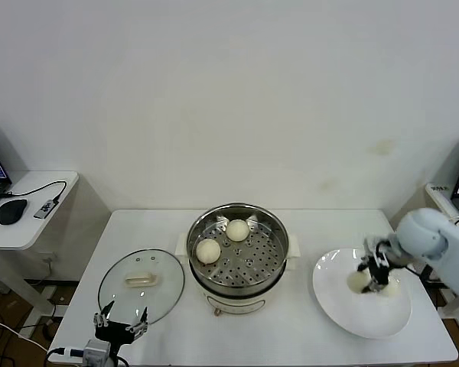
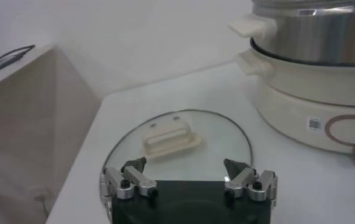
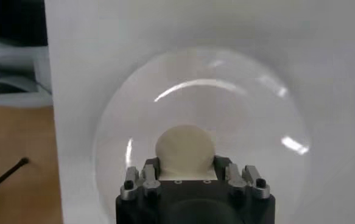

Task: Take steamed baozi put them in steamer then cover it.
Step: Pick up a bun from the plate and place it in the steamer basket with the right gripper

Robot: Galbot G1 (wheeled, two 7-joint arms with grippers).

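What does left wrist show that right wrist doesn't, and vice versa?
Left wrist only: the cover lying flat on the table, the steamer on its cream base beside it, and the open left gripper near the cover's edge. Right wrist only: the right gripper around a baozi on the white plate. Shared: just the white tabletop.

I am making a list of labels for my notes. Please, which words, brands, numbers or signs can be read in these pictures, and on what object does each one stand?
None can be read.
Small square sticker on the steamer base: too blurred to read.
Laptop screens at the edges of the head view: too small to read.
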